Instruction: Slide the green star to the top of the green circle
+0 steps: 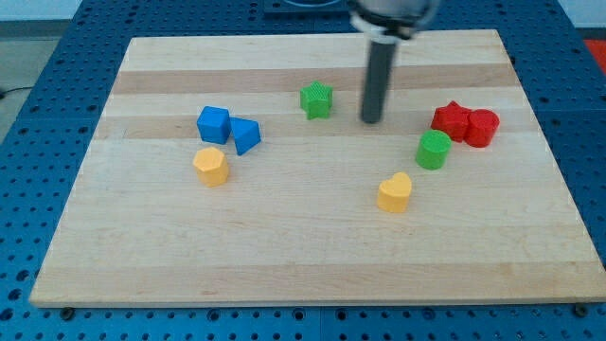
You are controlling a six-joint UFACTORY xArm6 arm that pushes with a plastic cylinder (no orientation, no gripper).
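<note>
Eight small blocks lie on the wooden board, seen from the one camera view, with blue pegboard around its edges. Toward the view's top, near the middle, sits the green star. My tip stands just beside it on the view's right, with a narrow strip of bare wood between them, so the two are apart. The rod rises straight up from there to the dark mount at the view's top edge. It carries no jaws, so there is no opening or closing to tell of; it is a plain rod end resting at board height.

The green circle lies to the view's right of my tip and a little lower, near but not touching it. Just above and to the right of the green circle are two red blocks pressed together: a red star-like block and a red cylinder. The green circle sits very close under the red star-like block; whether they touch I cannot tell.

On the view's left, a blue cube and a blue triangular block sit touching. Below them lies a yellow hexagon-like block. A yellow heart lies below the green circle, toward the view's bottom.
</note>
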